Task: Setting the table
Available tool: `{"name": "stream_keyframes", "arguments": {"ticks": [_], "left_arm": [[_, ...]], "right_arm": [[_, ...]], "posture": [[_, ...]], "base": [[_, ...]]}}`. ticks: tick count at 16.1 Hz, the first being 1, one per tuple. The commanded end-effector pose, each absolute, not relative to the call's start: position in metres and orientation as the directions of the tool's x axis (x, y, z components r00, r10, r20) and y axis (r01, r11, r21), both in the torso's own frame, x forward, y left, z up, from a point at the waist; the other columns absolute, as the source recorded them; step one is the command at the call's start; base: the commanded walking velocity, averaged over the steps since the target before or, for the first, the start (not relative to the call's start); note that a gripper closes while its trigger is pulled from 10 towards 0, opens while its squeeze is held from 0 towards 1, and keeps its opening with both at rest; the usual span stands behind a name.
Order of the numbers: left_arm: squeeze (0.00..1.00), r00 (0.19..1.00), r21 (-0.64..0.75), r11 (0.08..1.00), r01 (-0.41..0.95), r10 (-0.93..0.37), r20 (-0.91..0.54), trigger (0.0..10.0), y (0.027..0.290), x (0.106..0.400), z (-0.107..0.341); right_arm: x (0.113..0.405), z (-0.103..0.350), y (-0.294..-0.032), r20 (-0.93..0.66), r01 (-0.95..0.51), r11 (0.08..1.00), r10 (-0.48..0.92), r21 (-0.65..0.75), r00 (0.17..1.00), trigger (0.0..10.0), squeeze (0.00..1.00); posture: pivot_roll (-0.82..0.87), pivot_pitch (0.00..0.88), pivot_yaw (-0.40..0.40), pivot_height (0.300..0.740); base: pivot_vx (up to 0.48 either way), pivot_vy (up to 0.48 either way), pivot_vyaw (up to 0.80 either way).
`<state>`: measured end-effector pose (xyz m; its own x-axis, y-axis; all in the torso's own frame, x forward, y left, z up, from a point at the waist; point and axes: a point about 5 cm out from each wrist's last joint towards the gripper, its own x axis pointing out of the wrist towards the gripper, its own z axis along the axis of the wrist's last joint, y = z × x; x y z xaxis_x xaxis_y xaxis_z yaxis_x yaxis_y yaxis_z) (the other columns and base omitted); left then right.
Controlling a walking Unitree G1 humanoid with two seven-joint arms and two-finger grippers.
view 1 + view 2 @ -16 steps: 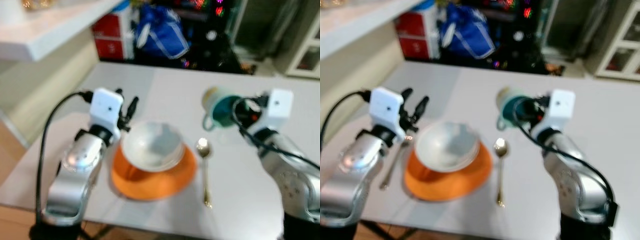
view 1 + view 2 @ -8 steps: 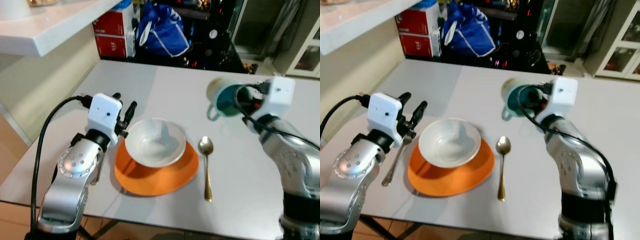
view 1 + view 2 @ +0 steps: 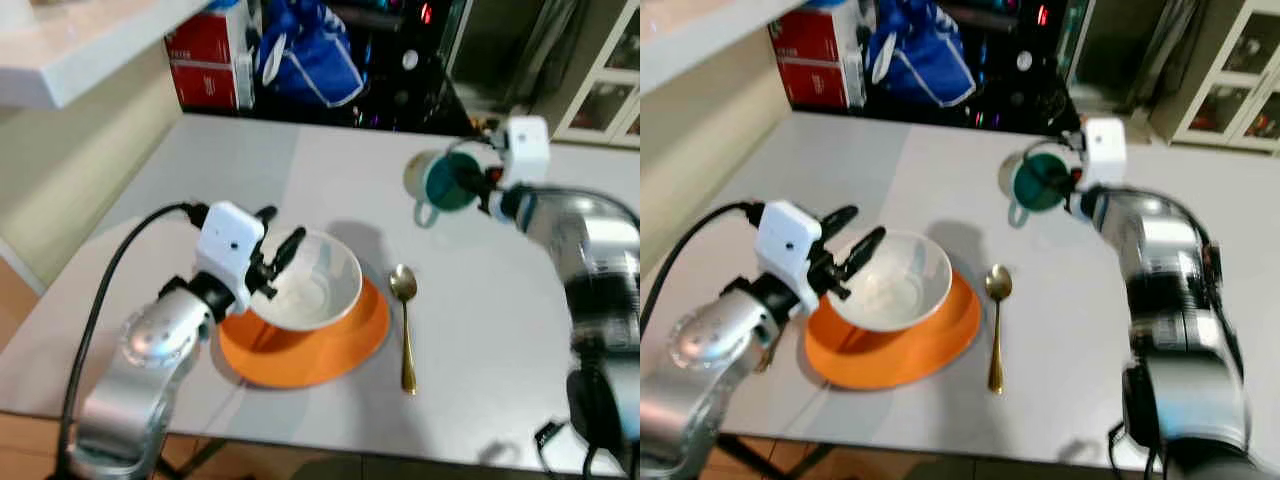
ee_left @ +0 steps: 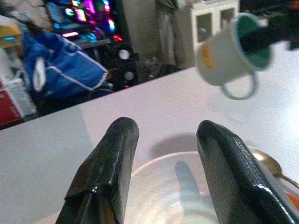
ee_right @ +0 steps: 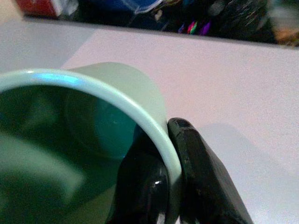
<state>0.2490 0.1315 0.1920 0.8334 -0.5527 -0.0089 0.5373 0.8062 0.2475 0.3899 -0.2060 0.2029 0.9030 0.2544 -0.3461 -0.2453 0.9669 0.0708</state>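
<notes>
A white bowl (image 3: 312,290) sits on an orange plate (image 3: 300,350) near the table's front edge, with a gold spoon (image 3: 405,320) lying to its right. My left gripper (image 3: 280,240) hovers open over the bowl's left rim, nothing between its fingers (image 4: 108,168). My right gripper (image 3: 1065,180) is shut on the rim of a pale cup with a teal inside (image 3: 435,183), one finger inside and one outside (image 5: 196,168). The cup hangs tilted on its side above the table, behind and to the right of the bowl, handle pointing down.
The grey table (image 3: 230,170) has free room at the back and on the right. A white counter (image 3: 60,60) juts out at the far left. Behind the table stand red boxes (image 3: 205,60) and a blue bag (image 3: 300,50); a white cabinet (image 3: 1230,100) is at the far right.
My right arm has carried the cup farther back over the table. My left gripper has moved right, over the bowl's rim. The camera has also shifted.
</notes>
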Motion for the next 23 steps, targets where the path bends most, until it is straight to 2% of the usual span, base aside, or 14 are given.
{"name": "stream_keyframes", "arguments": {"ticks": [1,3,4,7,15,23], "left_arm": [[0.0,0.801,0.246,0.775,0.583,-0.598,-0.015,10.0,0.128,0.246,0.195],[0.0,0.781,0.242,0.754,0.61,-0.624,-0.026,10.0,0.128,0.243,0.196],[0.0,0.77,0.241,0.742,0.625,-0.636,-0.04,10.0,0.127,0.241,0.196],[0.0,0.757,0.233,0.727,0.646,-0.65,-0.069,10.0,0.127,0.234,0.193],[0.0,0.745,0.212,0.718,0.663,-0.659,-0.099,10.0,0.123,0.226,0.188],[0.0,0.753,0.2,0.727,0.657,-0.649,-0.112,10.0,0.123,0.22,0.186]], "right_arm": [[0.392,0.2,-0.207,-0.375,-0.291,0.953,0.3,0.083,0.877,10.0,0.0],[0.394,0.195,-0.204,-0.452,-0.37,0.928,0.349,0.044,0.821,10.0,0.0],[0.393,0.19,-0.203,-0.527,-0.446,0.895,0.388,0.019,0.756,10.0,0.0],[0.392,0.188,-0.206,-0.64,-0.554,0.831,0.396,-0.055,0.659,10.0,0.0],[0.394,0.188,-0.196,-0.71,-0.634,0.763,0.377,-0.125,0.594,10.0,0.0],[0.399,0.183,-0.18,-0.665,-0.597,0.781,0.351,-0.181,0.66,10.0,0.0]], "posture": [[-0.03,0.017,-0.036,0.74],[-0.03,0.011,-0.04,0.74],[-0.02,0.008,-0.044,0.74],[-0.02,0.0,-0.056,0.74],[-0.02,0.008,-0.084,0.74],[-0.01,0.021,-0.099,0.74]], "base": [[0.0,0.0,0.0],[0.0,0.0,0.0],[0.0,0.0,0.0],[0.0,0.0,0.0],[0.0,0.0,0.0],[0.0,0.0,0.0]]}}
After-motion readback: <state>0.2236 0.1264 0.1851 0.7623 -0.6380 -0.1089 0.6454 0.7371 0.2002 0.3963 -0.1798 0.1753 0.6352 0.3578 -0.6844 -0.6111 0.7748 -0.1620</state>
